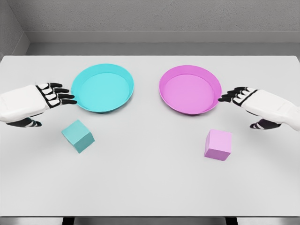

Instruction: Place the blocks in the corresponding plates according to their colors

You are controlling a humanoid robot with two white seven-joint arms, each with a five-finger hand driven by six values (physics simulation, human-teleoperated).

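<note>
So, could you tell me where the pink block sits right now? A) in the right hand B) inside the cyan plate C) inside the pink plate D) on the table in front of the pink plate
D: the pink block rests on the table in front of the pink plate, apart from its rim, and no hand touches it.

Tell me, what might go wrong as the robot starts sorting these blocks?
The left hand, open, hovers almost against the round cyan plate's rim; swinging toward the cyan cube could bump the plate. The right hand, also open, sits just as near the round pink plate. The pink cube is small; a five-finger grasp might push it away.
</note>
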